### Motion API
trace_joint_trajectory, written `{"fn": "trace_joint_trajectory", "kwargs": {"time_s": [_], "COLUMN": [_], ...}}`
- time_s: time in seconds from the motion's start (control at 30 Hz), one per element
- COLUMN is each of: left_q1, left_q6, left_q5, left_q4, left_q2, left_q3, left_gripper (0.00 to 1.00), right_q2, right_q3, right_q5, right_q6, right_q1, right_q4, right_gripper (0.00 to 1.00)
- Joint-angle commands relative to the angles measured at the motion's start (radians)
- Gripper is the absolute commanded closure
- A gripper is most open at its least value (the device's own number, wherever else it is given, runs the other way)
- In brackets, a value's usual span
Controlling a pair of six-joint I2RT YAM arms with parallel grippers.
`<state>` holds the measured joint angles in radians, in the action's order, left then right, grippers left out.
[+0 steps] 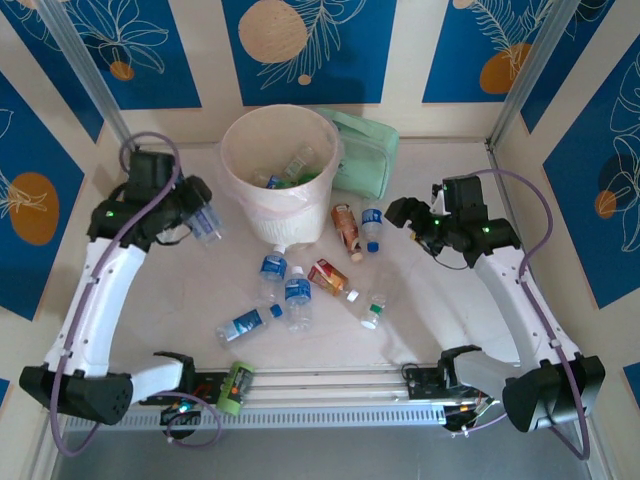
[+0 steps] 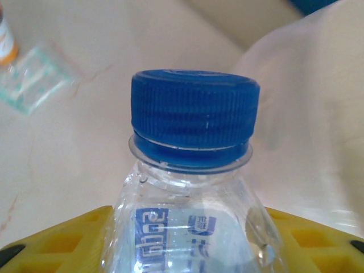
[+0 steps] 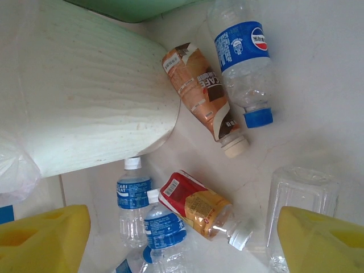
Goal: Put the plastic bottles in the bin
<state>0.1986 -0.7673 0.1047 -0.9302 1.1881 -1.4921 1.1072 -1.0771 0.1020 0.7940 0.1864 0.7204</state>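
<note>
Your L claw (image 1: 202, 219) is clamped on a clear, blue-cap bottle (image 2: 195, 116), just left of the bin (image 1: 245, 200). Your R claw (image 3: 182, 244) stands wide w/ nothing in it, right of the bin and over loose bottles: a brown bottle (image 3: 199, 91) and a blue-label bottle (image 3: 242, 51) lie side by side, a red bottle (image 3: 196, 205) nearer. Abt seven bottles lie on the tabletop (image 1: 180, 300) near and right of the bin, and a few sit inside it already.
</note>
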Motion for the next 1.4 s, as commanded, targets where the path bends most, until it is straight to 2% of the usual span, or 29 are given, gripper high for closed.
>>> {"fn": "trace_joint_trajectory", "kwargs": {"time_s": [0.0,0.1,0.3,0.5,0.87,0.93,1.13,1.27,1.37], "left_q1": [-0.009,0.007,0.059,0.113,0.159,0.161,0.166,0.173,0.176], "left_q6": [0.058,0.037,-0.025,-0.053,-0.022,-0.014,-0.005,0.005,0.010], "left_q5": [-0.087,-0.180,-0.226,-0.223,-0.189,-0.182,-0.168,-0.168,-0.169], "left_q4": [-0.024,0.057,0.190,0.239,0.207,0.189,0.167,0.173,0.176], "left_q2": [0.035,0.101,0.251,0.425,0.635,0.657,0.685,0.669,0.643], "left_q3": [-0.143,-0.236,-0.385,-0.532,-0.634,-0.642,-0.642,-0.645,-0.644], "left_gripper": [0.49,0.49,0.50,0.51,0.52,0.49,0.33,0.23,0.19], "right_q2": [-0.007,-0.010,-0.024,-0.018,-0.021,-0.017,0.027,0.096,0.156], "right_q3": [0.018,0.031,0.058,0.076,0.127,0.131,0.127,0.117,0.113], "right_q5": [0.027,0.030,0.028,-0.011,-0.052,-0.061,-0.104,-0.140,-0.150], "right_q6": [0.015,0.024,0.039,0.021,0.019,0.013,-0.004,-0.007,-0.009], "right_q1": [-0.004,-0.003,0.012,0.035,0.083,0.084,0.085,0.085,0.090], "right_q4": [0.005,-0.001,-0.004,0.048,0.070,0.073,0.113,0.157,0.174], "right_gripper": [0.14,0.15,0.15,0.16,0.16,0.16,0.16,0.16,0.16]}}
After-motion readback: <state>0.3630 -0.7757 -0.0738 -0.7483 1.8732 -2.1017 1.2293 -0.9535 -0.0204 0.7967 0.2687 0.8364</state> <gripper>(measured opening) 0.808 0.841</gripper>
